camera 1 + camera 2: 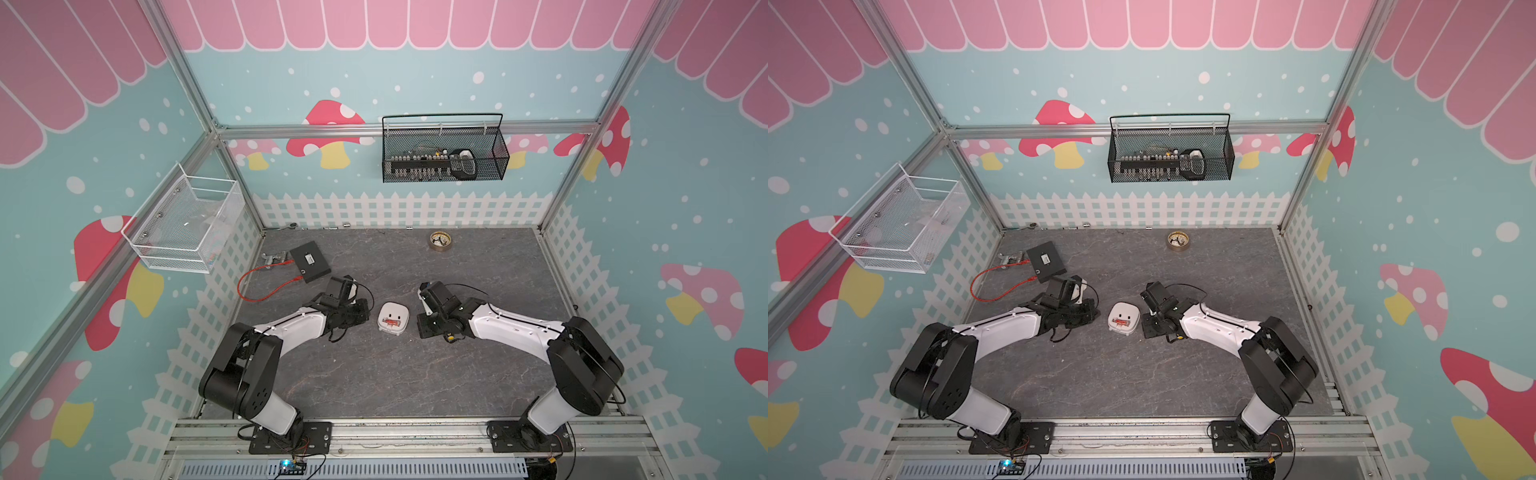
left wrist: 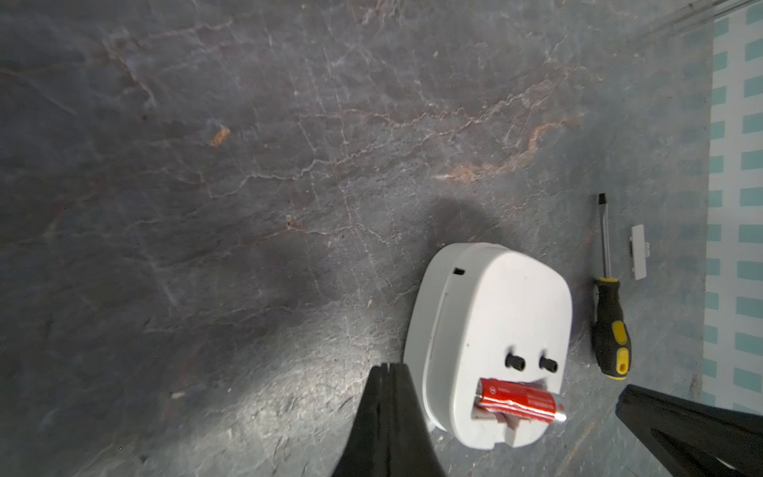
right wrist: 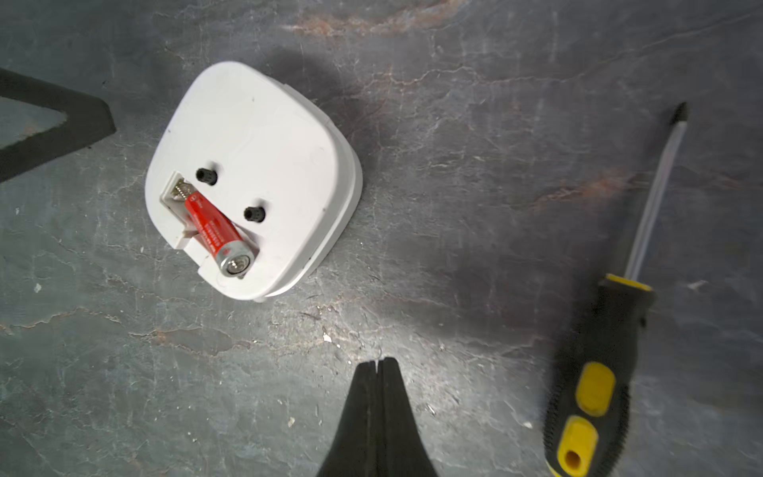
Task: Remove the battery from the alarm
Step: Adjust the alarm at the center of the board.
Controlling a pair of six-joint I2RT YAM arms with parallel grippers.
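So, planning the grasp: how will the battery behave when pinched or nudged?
The battery looks rigid and glossy, so it may slip. Round, it would probably roll once free. Its metal end seems raised from the alarm, so it likely lifts easily.

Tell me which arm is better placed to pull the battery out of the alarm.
Right, probably. The battery sits tilted in the alarm, its raised metallic end pointing toward the right gripper; the left gripper faces the sunken spring end. Both are shut.

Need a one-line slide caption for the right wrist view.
Alarm back up, battery askew in its open recess; right gripper shut and empty, screwdriver lying apart.
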